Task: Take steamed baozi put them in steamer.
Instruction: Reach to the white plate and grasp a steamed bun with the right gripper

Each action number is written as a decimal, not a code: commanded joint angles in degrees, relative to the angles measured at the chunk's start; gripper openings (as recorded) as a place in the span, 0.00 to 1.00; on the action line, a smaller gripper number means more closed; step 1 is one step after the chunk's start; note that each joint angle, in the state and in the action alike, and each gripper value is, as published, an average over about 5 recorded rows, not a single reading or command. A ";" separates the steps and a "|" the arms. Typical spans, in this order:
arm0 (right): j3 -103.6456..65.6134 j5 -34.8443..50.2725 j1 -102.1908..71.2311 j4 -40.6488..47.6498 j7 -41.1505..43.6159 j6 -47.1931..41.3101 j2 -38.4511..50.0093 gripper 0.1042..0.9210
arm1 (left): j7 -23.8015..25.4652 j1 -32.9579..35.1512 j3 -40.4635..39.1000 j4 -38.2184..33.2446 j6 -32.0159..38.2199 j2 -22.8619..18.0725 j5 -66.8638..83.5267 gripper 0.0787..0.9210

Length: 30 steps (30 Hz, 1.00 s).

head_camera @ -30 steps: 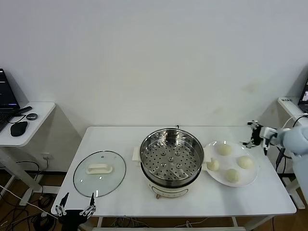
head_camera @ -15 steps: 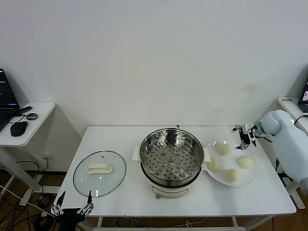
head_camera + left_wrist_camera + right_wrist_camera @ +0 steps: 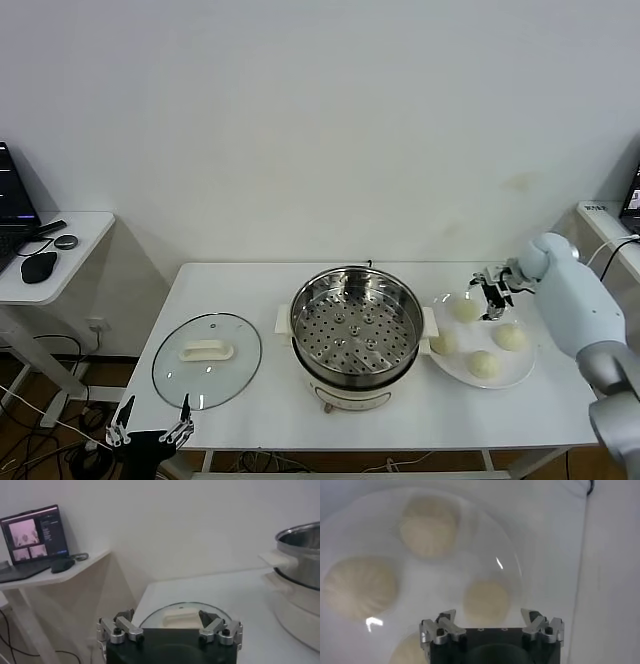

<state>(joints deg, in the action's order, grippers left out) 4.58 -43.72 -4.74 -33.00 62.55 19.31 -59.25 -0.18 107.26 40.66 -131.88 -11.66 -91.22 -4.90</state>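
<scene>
While over the baozi (image 3: pixel 486 601), right gripper (image 3: pixel 491 624) fingers (image 3: pixel 445 622) gape empty.

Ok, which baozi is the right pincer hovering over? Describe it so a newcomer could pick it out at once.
Start at the shiny steamer mid-table, then look to the white plate on its right. Four baozi sit on it; the one meant lies on the far side, nearest the wall. It alone sits just beside the open right pincer; the other three lie nearer the table's front edge.
</scene>
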 commanded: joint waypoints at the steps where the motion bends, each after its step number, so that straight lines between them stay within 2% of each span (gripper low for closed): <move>1: -1.94 -5.62 1.81 7.73 -3.61 1.90 -4.12 0.88 | 0.06 0.22 -0.03 -0.74 0.04 -0.09 0.05 0.88; 14: -5.29 -11.96 2.57 12.49 -5.55 1.81 -6.35 0.88 | 0.16 0.61 0.13 -1.33 0.18 0.30 0.33 0.88; 30: -6.18 -12.38 2.83 14.29 -6.95 0.27 -6.72 0.88 | 0.11 0.44 -0.05 -1.23 0.18 0.47 0.39 0.88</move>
<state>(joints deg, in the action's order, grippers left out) -1.15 -55.02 -2.06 -19.98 56.51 19.76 -65.54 -0.09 107.77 40.60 -133.14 -11.48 -90.85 -4.55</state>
